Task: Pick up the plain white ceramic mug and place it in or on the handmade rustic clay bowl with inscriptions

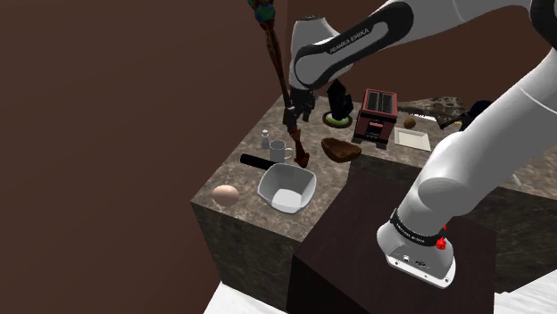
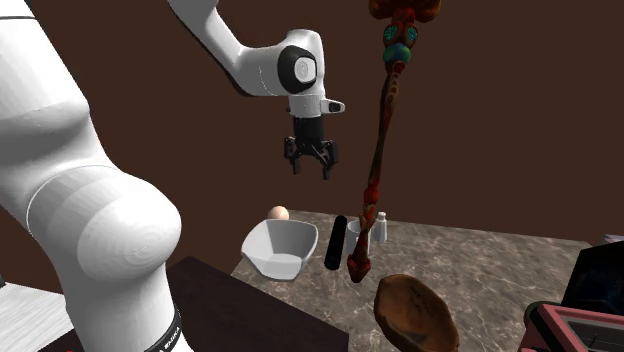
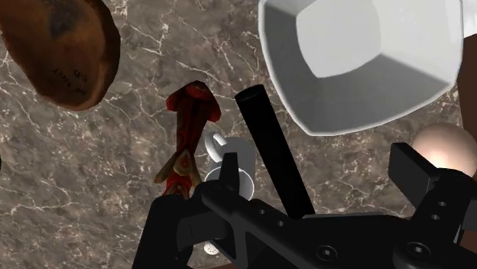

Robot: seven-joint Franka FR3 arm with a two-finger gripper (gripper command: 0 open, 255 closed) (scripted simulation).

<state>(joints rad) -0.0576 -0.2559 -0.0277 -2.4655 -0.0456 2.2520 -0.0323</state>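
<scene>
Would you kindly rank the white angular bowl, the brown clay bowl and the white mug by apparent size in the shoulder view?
Largest to smallest: white angular bowl, brown clay bowl, white mug.

Marbled dark worktop (image 2: 480, 260) bearing: an angular white bowl (image 1: 286, 188); a pale egg (image 1: 226, 194) at the corner, to the shoulder view's left of that bowl; a black rod (image 1: 259, 161) lying flat just behind it; a tall red carved staff (image 1: 284, 85) standing on end; a small shaker (image 1: 265, 139); a red toaster (image 1: 376, 114); a flat white tray (image 1: 412, 138) beside the toaster.
</scene>
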